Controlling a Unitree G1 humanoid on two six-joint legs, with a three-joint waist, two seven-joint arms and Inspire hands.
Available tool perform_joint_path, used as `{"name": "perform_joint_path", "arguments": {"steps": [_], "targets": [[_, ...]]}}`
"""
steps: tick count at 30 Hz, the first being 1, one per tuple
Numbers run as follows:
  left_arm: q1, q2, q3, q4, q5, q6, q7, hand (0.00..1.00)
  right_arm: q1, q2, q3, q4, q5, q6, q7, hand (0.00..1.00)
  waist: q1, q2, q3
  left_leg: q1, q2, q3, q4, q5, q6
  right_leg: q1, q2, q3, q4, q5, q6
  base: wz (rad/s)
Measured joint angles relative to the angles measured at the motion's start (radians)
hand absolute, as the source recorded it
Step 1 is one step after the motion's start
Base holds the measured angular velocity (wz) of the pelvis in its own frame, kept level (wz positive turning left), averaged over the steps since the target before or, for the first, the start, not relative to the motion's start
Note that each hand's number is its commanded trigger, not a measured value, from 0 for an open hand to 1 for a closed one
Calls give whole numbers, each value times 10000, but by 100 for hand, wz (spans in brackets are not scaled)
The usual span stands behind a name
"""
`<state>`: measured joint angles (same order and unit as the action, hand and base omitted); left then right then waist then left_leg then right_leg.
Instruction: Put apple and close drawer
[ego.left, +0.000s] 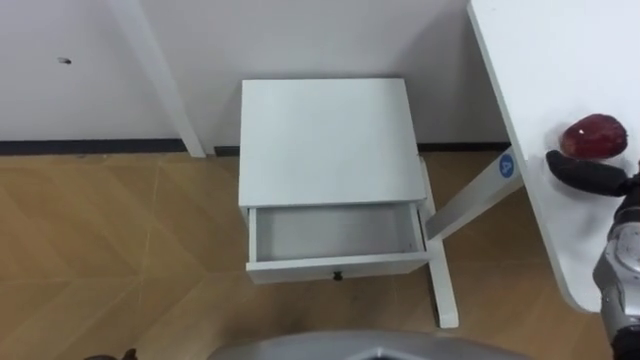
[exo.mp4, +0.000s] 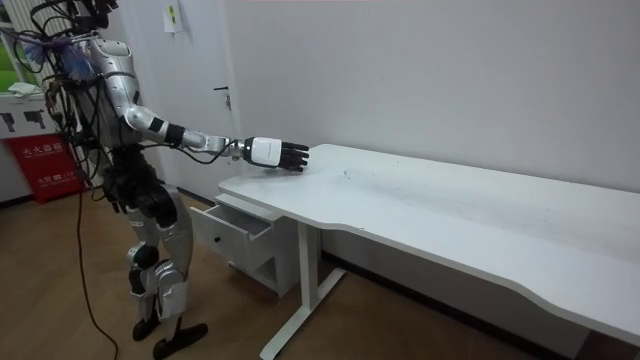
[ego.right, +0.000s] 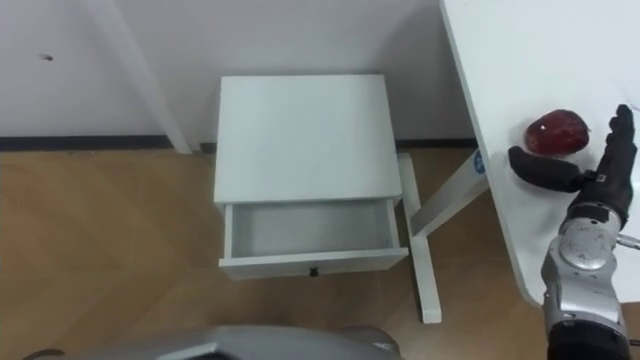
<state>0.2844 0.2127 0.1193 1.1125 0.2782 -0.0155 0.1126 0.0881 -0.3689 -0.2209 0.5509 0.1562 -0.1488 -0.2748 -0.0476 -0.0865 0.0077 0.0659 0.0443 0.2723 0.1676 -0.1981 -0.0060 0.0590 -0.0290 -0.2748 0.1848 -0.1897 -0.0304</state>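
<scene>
A dark red apple (ego.right: 558, 131) lies near the edge of the white table (ego.right: 540, 50) at my right. My right hand (ego.right: 598, 190) is stretched over that edge, open. Its thumb (ego.right: 545, 168) lies just in front of the apple and its fingers (ego.right: 620, 135) rise at the apple's right side, so the apple sits between them, ungrasped. In the room view the robot stands beside the cabinet with its right arm held out and the hand (exo.mp4: 280, 153) just above the table's corner. The small white cabinet (ego.left: 328, 140) stands below me, its drawer (ego.left: 335, 232) pulled open and bare inside.
The table's white leg and foot (ego.left: 442, 290) stand right beside the cabinet's right side. A white door frame stands at the wall to the left. Wooden floor (ego.left: 110, 250) lies open to the left of the cabinet.
</scene>
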Motion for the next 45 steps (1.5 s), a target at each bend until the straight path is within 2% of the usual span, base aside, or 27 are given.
{"name": "perform_joint_path", "arguments": {"steps": [3, 4, 5, 6, 7, 19, 35, 41, 45], "targets": [[16, 8, 1, -2, 0, 129, -127, 0, -51, 0, 5, 190, -2, 94, 175, 2, 15, -77, -28, -9, -1, -1, 3, 0, 0, 0, -7, -10, 0, -1, 1, 1], [45, 8, 1, -2, 0, 206, -165, 0, -129, -3, 3, 287, -1, 178, 274, 11, 12, -145, -43, -13, -2, -2, 5, 0, 0, 0, -9, -15, 0, -1, 1, 0], [60, 8, 1, -1, 0, 269, -192, 0, -134, -3, 3, 337, 0, 204, 371, 42, 14, -195, -64, -17, -3, -2, 9, 0, 0, 5, -14, -24, -3, -1, 1, 0], [66, 8, 1, -1, -1, 307, -212, 0, -134, -3, 4, 364, 0, 210, 405, 84, 15, -212, -76, -14, -5, -4, 10, 0, 0, 18, -16, -30, -7, -1, 2, 4], [81, 9, 3, -4, 0, 338, -262, 0, -134, -3, 3, 400, -6, 227, 469, 100, 15, -207, -73, -3, -11, -7, 24, 0, 0, 53, -25, -39, -20, -2, 5, 5], [205, 30, 26, -58, 327, 542, -566, 0, -361, -68, -591, 917, -726, 314, 381, 100, 11, -169, -85, -17, -24, -114, 207, 0, 0, 213, -35, -201, -53, -18, 3, 4], [205, 35, -53, -241, 386, 532, -651, 0, -403, -65, -753, 1064, -879, 202, 688, 100, 5, -139, -92, 149, -37, -327, 221, -1, -1, 437, -32, -290, -156, -56, 17, 2], [-21, 42, -140, -239, 296, 498, -625, 0, -800, -63, -162, 1029, -922, 186, 679, 100, 17, -46, -37, 151, -43, -259, 206, -1, -2, 441, -23, -278, -120, -56, 16, 0], [-67, 48, -249, -256, 357, 363, -629, 0, -866, -46, 409, 559, -1533, 188, 753, 100, 114, -12, -32, 129, -38, -219, 211, -2, -1, 315, -19, -237, -143, -55, 15, -2]]}}
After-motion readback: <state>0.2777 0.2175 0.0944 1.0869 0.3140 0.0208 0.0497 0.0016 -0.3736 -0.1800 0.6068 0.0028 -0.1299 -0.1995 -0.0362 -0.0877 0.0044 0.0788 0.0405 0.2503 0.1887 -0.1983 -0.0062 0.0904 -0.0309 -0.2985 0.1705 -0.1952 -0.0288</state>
